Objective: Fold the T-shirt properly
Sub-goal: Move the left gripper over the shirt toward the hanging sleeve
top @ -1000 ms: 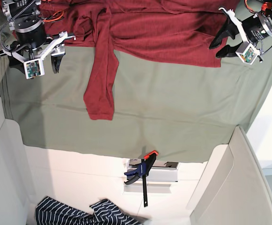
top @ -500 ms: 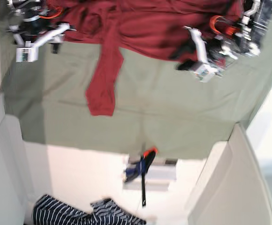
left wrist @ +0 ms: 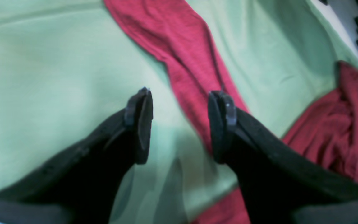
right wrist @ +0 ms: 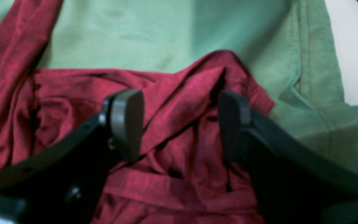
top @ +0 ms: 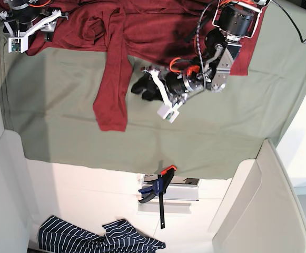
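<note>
Base view: left pincer (top: pixel 142 87) moved beside T-shirt (top: pixel 158 31) sleeve.

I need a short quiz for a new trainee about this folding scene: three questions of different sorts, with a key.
1. True or false: the left gripper holds the sleeve of the T-shirt.
2. Which cloth covers the table: A sage-green sheet, B striped garment, C white towel?
3. Fill in: the right gripper hovers with open fingers above the bunched ____ fabric.

Key: 1 false, its fingers are open and empty beside the sleeve; 2 A; 3 red.
</note>
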